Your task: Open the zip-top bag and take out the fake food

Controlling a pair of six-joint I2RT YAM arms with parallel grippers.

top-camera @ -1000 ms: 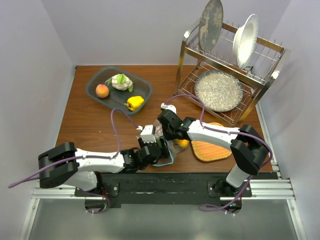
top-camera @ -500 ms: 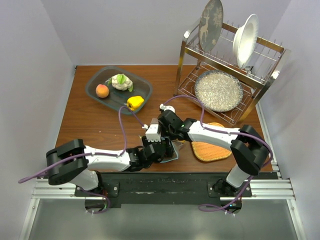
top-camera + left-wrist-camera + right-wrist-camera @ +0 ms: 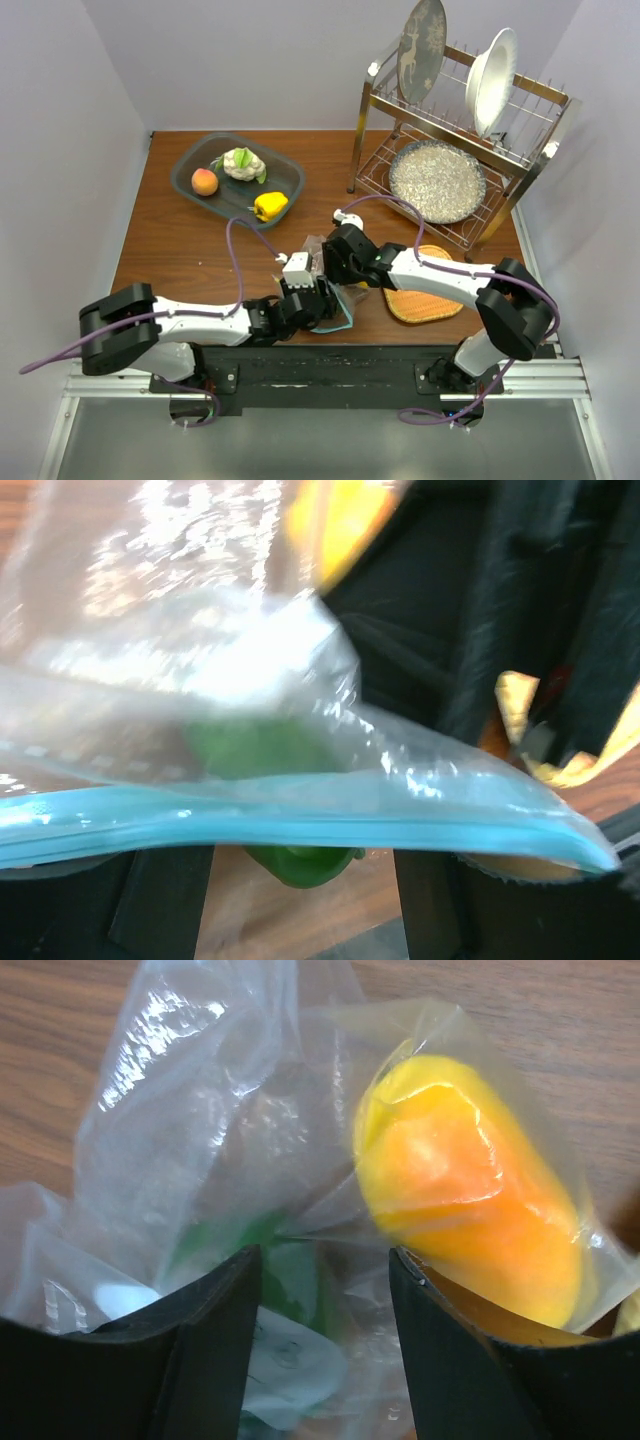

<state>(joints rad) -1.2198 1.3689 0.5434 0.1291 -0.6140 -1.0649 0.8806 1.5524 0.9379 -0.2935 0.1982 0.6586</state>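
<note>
- The left gripper (image 3: 295,885) stands jaws apart at the near edge of the table (image 3: 170,250), the teal zip strip (image 3: 250,825) of the zip-top bag (image 3: 230,680) lying across its fingers (image 3: 160,905).
- The right gripper (image 3: 322,1290) faces it, jaws apart, bag film in the gap.
- Inside the bag sit a green piece (image 3: 285,1260) and an orange piece (image 3: 470,1210).
- Just right lies a woven orange mat (image 3: 425,298).
- Farther back, a grey tray (image 3: 232,198) holds a yellow pepper (image 3: 270,205), peach (image 3: 204,181) and cauliflower (image 3: 243,163).
- Back right stands a dish rack (image 3: 380,165).

Brown wooden table (image 3: 180,250) in view: dark grey plastic tray (image 3: 290,175) back-left, metal wire dish rack (image 3: 362,140) back-right, round woven orange mat (image 3: 420,300) front-right, and a clear crinkly zip-top bag (image 3: 342,312) just beside it.
</note>
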